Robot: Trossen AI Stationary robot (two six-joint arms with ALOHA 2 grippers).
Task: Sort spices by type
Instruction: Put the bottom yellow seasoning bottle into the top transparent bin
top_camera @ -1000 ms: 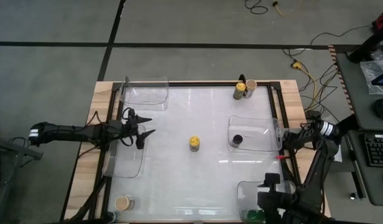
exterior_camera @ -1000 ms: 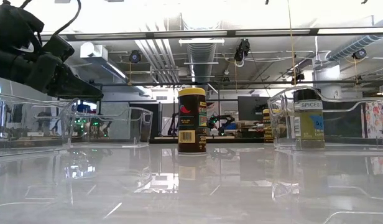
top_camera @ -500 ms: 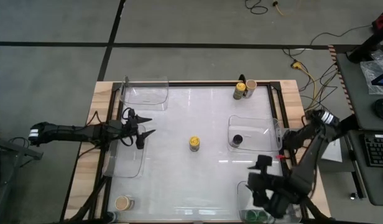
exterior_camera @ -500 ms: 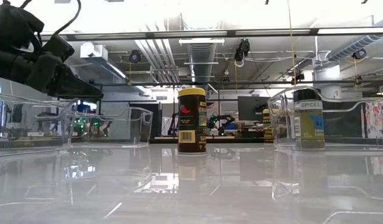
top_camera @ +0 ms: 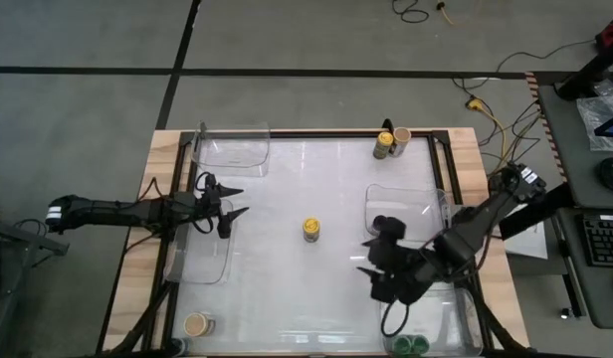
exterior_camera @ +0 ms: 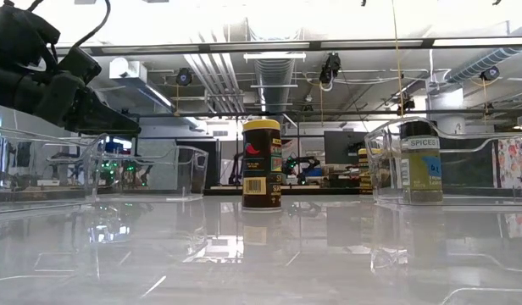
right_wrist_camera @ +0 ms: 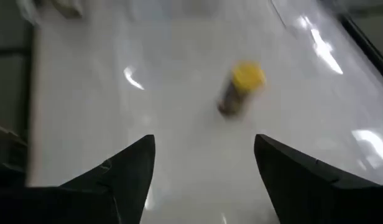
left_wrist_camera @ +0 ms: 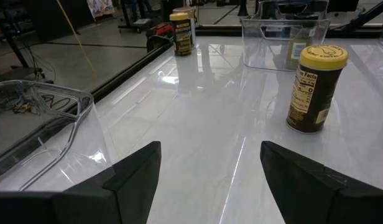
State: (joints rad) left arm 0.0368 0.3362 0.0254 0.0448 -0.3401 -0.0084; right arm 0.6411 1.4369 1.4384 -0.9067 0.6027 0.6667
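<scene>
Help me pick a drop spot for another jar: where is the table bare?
Bare: between the left gripper and the center yellow-lid jar, and behind that jar toward the back jars. Crowded: right side, with the right gripper and tray.

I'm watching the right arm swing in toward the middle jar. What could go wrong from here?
The right gripper, open and empty, hangs beside the clear plastic tray holding a black-lidded jar; it might clip that tray's wall. The tall, narrow yellow-lidded spice jar standing alone mid-table could tip if nudged. The left gripper waits open nearby.
</scene>
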